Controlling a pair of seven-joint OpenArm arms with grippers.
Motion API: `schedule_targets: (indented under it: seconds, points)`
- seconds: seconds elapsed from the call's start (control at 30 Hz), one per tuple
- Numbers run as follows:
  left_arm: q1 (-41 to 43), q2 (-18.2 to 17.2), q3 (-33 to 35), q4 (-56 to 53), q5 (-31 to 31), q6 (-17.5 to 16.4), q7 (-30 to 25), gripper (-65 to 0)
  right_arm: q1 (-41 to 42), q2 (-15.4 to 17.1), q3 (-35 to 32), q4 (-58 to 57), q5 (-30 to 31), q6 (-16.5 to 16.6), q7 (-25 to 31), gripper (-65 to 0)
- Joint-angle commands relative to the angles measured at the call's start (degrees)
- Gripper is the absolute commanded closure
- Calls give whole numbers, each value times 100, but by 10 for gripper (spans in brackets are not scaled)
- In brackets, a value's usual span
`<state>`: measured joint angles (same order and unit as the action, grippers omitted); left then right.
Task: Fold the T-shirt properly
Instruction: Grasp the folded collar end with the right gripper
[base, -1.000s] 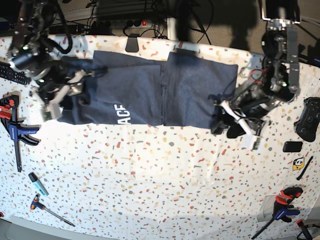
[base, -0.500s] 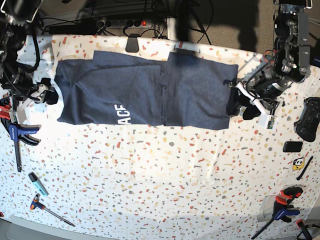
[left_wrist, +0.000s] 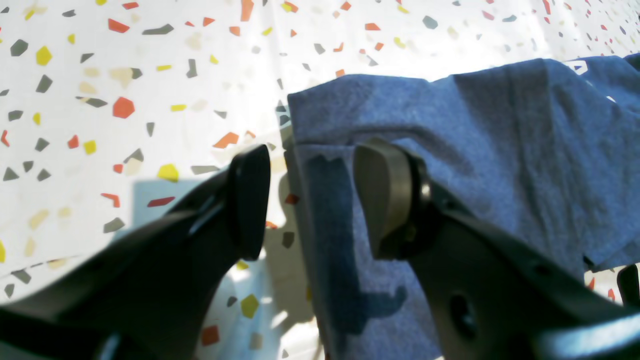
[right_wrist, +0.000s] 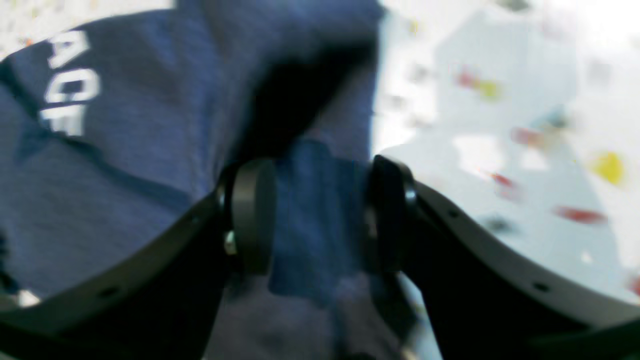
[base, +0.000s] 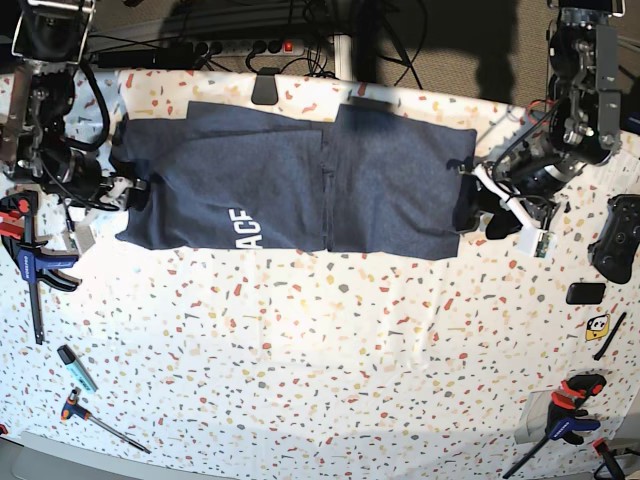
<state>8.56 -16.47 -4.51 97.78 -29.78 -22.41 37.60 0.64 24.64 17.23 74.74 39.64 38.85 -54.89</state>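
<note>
While the T-shirt (base: 300, 190) lay on the table (base: 320, 360) as a long band, sides already folded in, my left claw (left_wrist: 310, 200) and right claw (right_wrist: 320, 215) stood agape over its ends, crosswise folds undone.

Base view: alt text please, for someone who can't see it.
Top-down: a navy T-shirt lies folded into a wide band on a speckled table, white letters showing. An open gripper sits at each end, left gripper and right gripper. Clamps and hand tools line the edges.
</note>
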Motion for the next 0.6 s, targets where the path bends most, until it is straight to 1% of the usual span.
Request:
schedule_targets:
  seconds: [0.0,0.1,0.17,0.2,0.23,0.33,0.37,0.47,0.57]
  points:
    - [-63,-55,-33,111,-83,0,-155,-301,-4,-52,-81,17,151,52,-199,-312]
    - [-63,-55,-33,111,-72,0,-153,-301,-2,-210,-118,31,297,115,-260,-312]
    - [-63,-55,-33,111,-20,0,-166,-301,-4,-240,-118,66,304,115,-260,-311]
    - [-63,-57,-33,111,-20,0,-166,-301,-4,-238,-114,85,299,115,-260,-287]
    - [-63,-57,-33,111,-20,0,-166,-301,-2,-234,-105,101,299,115,-258,-241]
    - [-63,-55,-33,111,-20,-2,-166,-301,-2,-170,-101,166,284,115,-201,-54]
    - [-63,-55,-33,111,-22,-2,-166,-301,-2,-146,-76,208,269,115,-153,-3]
    - [-63,-57,-33,111,-20,-2,-166,-301,-2,-111,146,466,256,115,-103,0]
    - [-61,-57,-33,111,-20,-2,-164,-301,-4,-116,634,1010,256,115,-142,0]
